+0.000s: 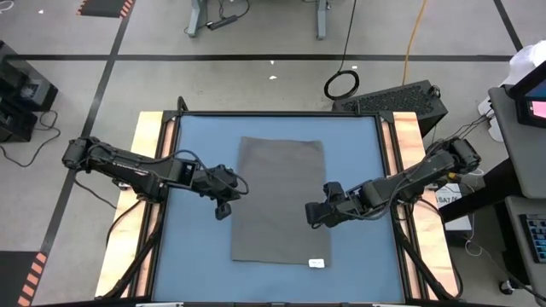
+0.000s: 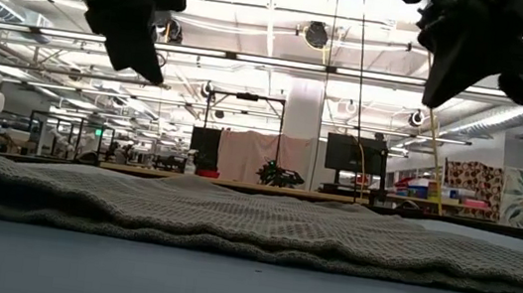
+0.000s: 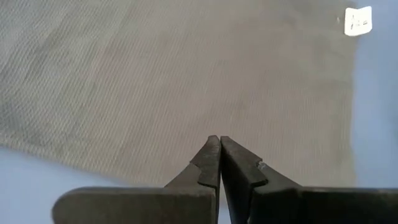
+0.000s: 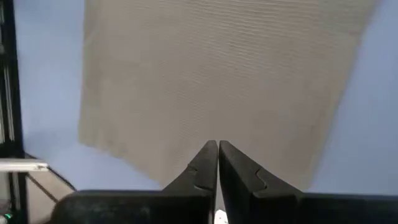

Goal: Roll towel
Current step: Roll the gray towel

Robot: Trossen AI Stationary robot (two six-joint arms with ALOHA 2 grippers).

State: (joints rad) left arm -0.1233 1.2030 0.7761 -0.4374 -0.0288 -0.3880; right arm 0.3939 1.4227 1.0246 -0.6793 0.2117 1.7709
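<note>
The grey-brown towel lies spread flat on the blue tabletop, its long sides running near to far. A small white tag sits at its near right corner. In the low view the towel lies low with slight ripples. My left gripper hangs shut above the towel's left edge. My right gripper hangs shut above the towel's right part. In the wrist views both grippers are above the cloth, touching nothing.
Wooden strips border the tabletop on the left and right. Bare blue surface lies left, right and far of the towel. A black case stands on the floor beyond the far right corner.
</note>
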